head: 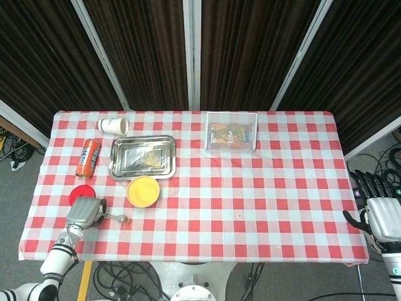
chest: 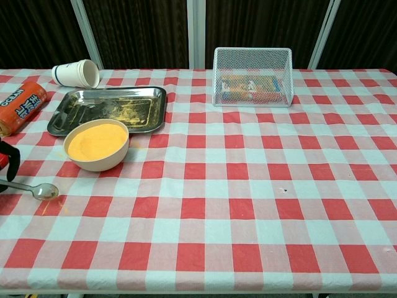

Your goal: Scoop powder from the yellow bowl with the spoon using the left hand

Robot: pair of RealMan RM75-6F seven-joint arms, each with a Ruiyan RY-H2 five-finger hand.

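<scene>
The yellow bowl is full of orange powder and stands in front of the metal tray. A metal spoon lies low at the cloth, left of and nearer than the bowl, its scoop pointing right and looking empty. My left hand grips the spoon's handle at the table's near left; the chest view catches only dark fingers at the frame edge. My right hand hangs beyond the table's right edge, fingers spread, holding nothing.
A metal tray dusted with powder sits behind the bowl. A paper cup lies on its side at the back left. An orange can and a red lid are left. A mesh basket stands behind.
</scene>
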